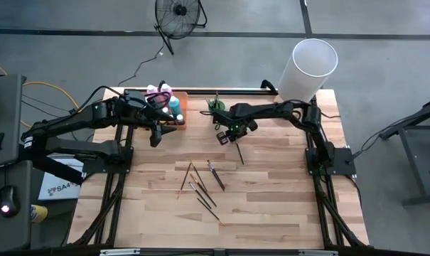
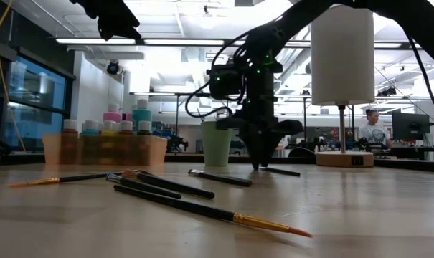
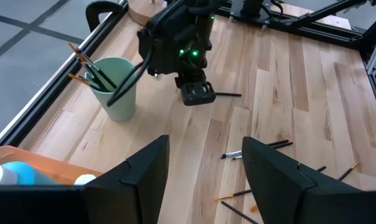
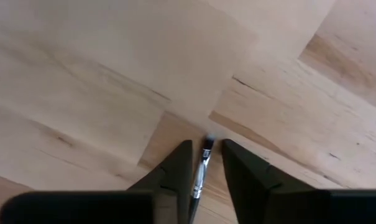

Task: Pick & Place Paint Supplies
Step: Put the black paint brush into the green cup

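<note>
The right tool (image 4: 206, 163) is pointing down at the surface (image 1: 271, 206), its fingers straddling a brush (image 4: 201, 169) lying near the green cup (image 1: 216, 108), whether already pinching it is unclear. Open wood is lying toward the near edge, where more brushes (image 1: 204, 186) are scattered. The left tool (image 3: 203, 168) is hanging spread and empty above the orange tray (image 1: 180, 114) of paint bottles (image 1: 173, 105), partly hidden by the arm.

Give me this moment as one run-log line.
right gripper: down at table, fingers around brush | left gripper: open, above orange tray | green cup: holds brushes | loose brushes: mid-table
</note>
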{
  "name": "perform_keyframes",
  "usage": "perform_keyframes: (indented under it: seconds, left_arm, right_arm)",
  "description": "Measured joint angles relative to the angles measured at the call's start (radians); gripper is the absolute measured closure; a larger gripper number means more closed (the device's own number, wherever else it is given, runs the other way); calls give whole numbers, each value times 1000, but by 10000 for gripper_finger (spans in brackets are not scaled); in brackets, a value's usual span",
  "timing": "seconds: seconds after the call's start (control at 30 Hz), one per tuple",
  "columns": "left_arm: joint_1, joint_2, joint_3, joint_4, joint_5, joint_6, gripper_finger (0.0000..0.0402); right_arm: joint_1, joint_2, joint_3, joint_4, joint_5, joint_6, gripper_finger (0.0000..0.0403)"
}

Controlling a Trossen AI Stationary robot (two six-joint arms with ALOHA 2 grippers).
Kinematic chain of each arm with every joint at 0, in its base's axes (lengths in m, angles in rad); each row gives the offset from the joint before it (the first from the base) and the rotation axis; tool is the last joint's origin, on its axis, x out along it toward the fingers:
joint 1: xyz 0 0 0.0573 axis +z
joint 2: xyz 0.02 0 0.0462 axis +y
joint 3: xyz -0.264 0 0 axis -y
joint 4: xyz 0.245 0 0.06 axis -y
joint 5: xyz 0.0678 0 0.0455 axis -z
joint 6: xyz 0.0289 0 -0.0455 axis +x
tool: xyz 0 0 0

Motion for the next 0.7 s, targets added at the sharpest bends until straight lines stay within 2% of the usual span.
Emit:
perform_keyframes:
  seconds: [0.37, 0.7]
  left_arm:
    - [0, 0, 0, -8, 0, 0, 202]
    - [0, 0, 0, -14, 0, 0, 202]
  right_arm:
    - [-2, 1, -13, 24, -24, -20, 392]
    - [-3, -18, -17, 36, -69, -34, 399]
